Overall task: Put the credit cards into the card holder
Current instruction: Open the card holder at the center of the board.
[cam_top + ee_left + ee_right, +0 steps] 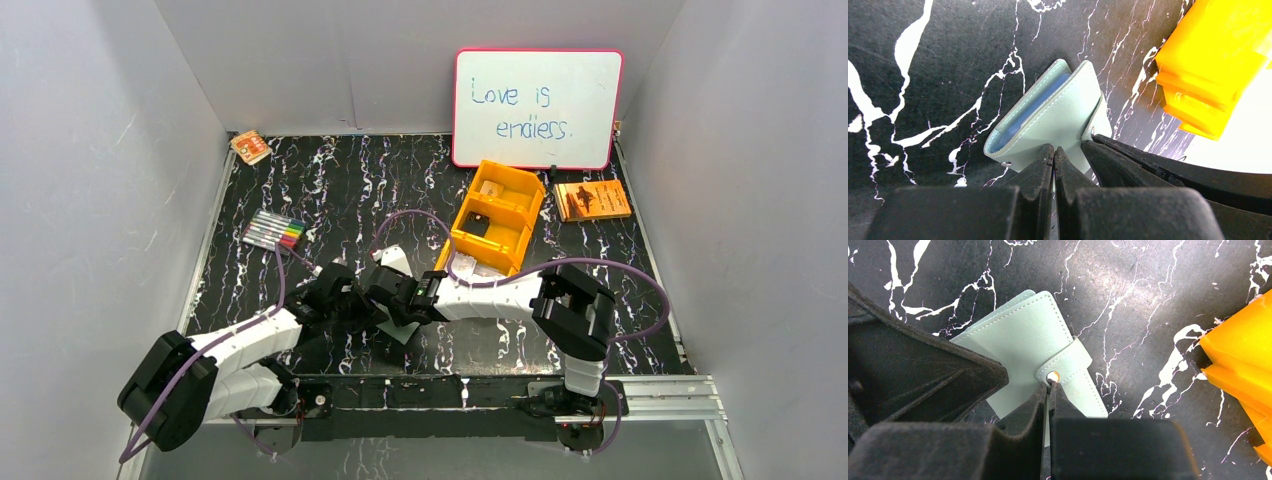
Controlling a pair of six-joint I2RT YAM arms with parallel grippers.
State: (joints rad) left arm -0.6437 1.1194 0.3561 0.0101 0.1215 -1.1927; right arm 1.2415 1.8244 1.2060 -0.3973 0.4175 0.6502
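The sage-green card holder (1058,112) lies folded on the black marbled table, its grey-blue inside showing at the open edge. It also shows in the right wrist view (1018,342) and, mostly hidden under both grippers, in the top view (402,331). My left gripper (1054,149) is shut against the middle of the holder's cover. My right gripper (1049,385) is shut on the strap at the snap button (1052,376). Both grippers meet at the table's front centre, left (360,312) and right (388,300). Pale credit cards (489,189) lie in the orange tray.
The orange compartment tray (520,212) stands just behind and to the right of the grippers, close in the wrist views (1213,75) (1243,375). An orange booklet (592,200), a whiteboard (537,107), markers (275,232) and a small orange packet (250,147) lie further off.
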